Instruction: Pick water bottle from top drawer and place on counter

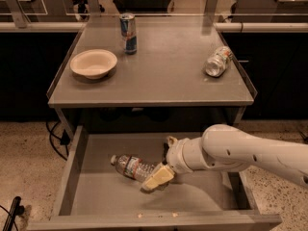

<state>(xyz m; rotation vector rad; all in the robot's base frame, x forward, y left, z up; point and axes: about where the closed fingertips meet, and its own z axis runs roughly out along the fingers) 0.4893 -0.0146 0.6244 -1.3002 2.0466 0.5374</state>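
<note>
The water bottle (131, 166) lies on its side in the open top drawer (96, 198), white cap pointing left, label band around its middle. My gripper (162, 160) is down in the drawer at the bottle's right end. Its two pale fingers (156, 178) stand apart, one on the near side and one on the far side of the bottle's base, so it is open around that end. The bottle rests on the drawer floor. The counter (163, 81) is above and behind the drawer. My white arm comes in from the right.
On the counter stand a blue-and-silver drink can (128, 32) at the back, a pale bowl (93, 63) at the left and a silver drink can (217, 61) lying at the right. Cables (55, 138) hang at the left of the drawer.
</note>
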